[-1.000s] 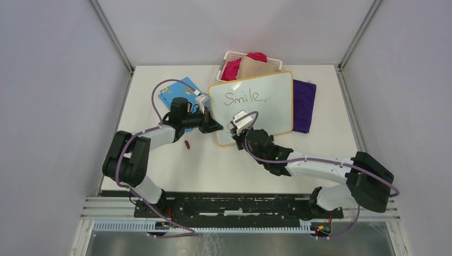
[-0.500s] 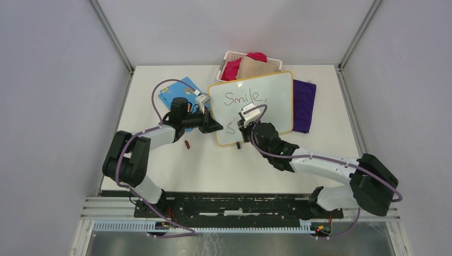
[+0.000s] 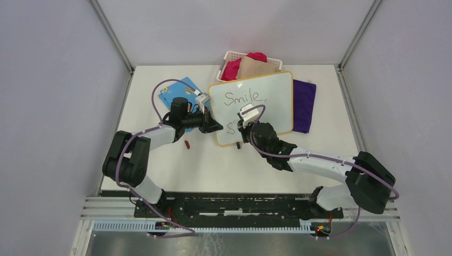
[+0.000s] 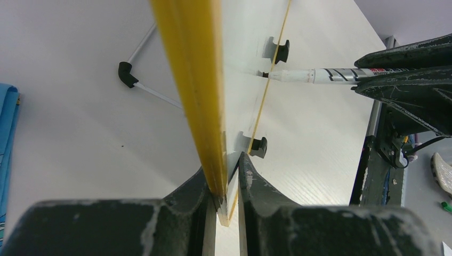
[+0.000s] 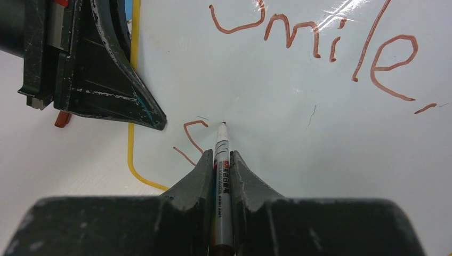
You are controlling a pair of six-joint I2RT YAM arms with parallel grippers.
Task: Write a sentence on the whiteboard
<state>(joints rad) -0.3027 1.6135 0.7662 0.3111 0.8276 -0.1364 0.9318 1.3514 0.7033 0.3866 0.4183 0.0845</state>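
We count one whiteboard [image 3: 277, 106] on the bench [image 3: 213, 170], one marker [image 5: 221, 160] and two grippers. The board's long side runs across the bench, its right end set slightly farther back. The left gripper [image 4: 228, 169] pinches the board's yellow left edge. The right gripper [image 5: 220, 156] is clamped on the marker, which lies along the fingers with its tip pointing forward onto the board. The sentence [image 5: 314, 42] so far shows one word, "Smile,", with a single "S" beneath it.

basket [image 3: 226, 55] just behind whiteboard [image 3: 274, 112] | cloth [image 3: 304, 105] at its right | card [image 3: 184, 87] off its left | left gripper [image 3: 217, 128] on its left edge | marker [image 5: 222, 154] tip below sentence [image 3: 244, 98] top line
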